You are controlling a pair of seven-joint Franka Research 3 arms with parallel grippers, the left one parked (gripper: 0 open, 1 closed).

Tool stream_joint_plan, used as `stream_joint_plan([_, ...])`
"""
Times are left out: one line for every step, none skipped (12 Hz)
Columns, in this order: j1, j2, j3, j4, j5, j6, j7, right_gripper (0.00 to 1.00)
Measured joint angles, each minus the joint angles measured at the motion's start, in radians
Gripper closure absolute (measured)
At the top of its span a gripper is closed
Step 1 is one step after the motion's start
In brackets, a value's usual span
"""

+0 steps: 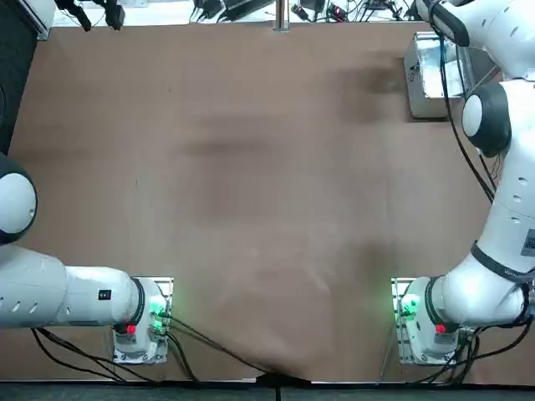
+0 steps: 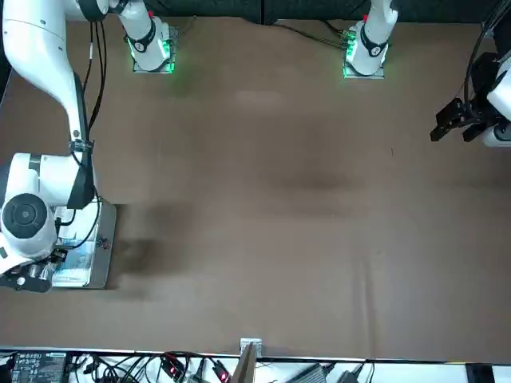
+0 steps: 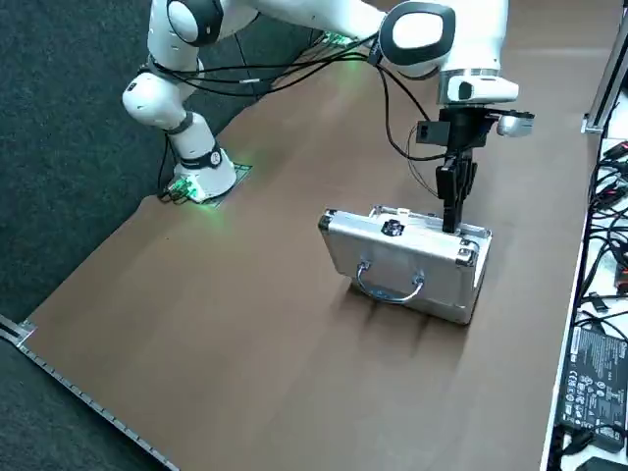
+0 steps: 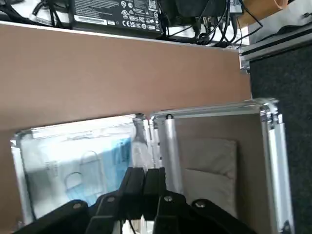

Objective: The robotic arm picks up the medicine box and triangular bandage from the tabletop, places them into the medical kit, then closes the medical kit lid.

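Kit next: we're seeing the medical kit (image 3: 392, 263) open directly below the right gripper (image 4: 145, 171), handle (image 3: 389, 297) side facing robot's right. Claw is hanging near the seam between the pale blue half (image 4: 100, 163) and pocketed half (image 4: 212, 168), fingers drawn together, nothing visible between. We're judging lid closing as turning on that seam.

Right arm (image 1: 520, 180): was glossy white, rounded
Ring band (image 1: 500, 264): was dark grey
Cables (image 3: 285, 78): were black
Right gripper (image 4: 145, 171): was black, screwed, at the arm's end
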Motion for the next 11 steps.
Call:
stream_joint_plan([0.004, 0.005, 0.001, 0.000, 0.000, 0.001, 0.018, 0.98])
stream_joint_plan([0.007, 0.013, 0.002, -0.001, 0.000, 0.001, 0.030, 0.97])
stream_joint_plan([0.007, 0.023, 0.001, -0.002, 0.000, 0.002, 0.042, 0.96])
stream_joint_plan([0.007, 0.032, 0.001, -0.002, 0.000, 0.006, 0.050, 0.93])
stream_joint_plan([0.008, 0.039, 0.002, -0.002, 0.000, 0.011, 0.052, 0.90])
stream_joint_plan([0.009, 0.042, 0.003, -0.002, 0.001, 0.015, 0.054, 0.89])
stream_joint_plan([0.010, 0.041, 0.006, -0.001, 0.007, 0.017, 0.055, 0.81])
stream_joint_plan([0.012, 0.040, 0.010, 0.001, 0.021, 0.017, 0.055, 0.70])
stream_joint_plan([0.014, 0.035, 0.013, 0.004, 0.045, 0.015, 0.055, 0.59])
stream_joint_plan([0.015, 0.027, 0.014, 0.008, 0.073, 0.009, 0.054, 0.47])
stream_joint_plan([0.017, 0.005, 0.015, 0.012, 0.123, -0.020, 0.015, 0.23])
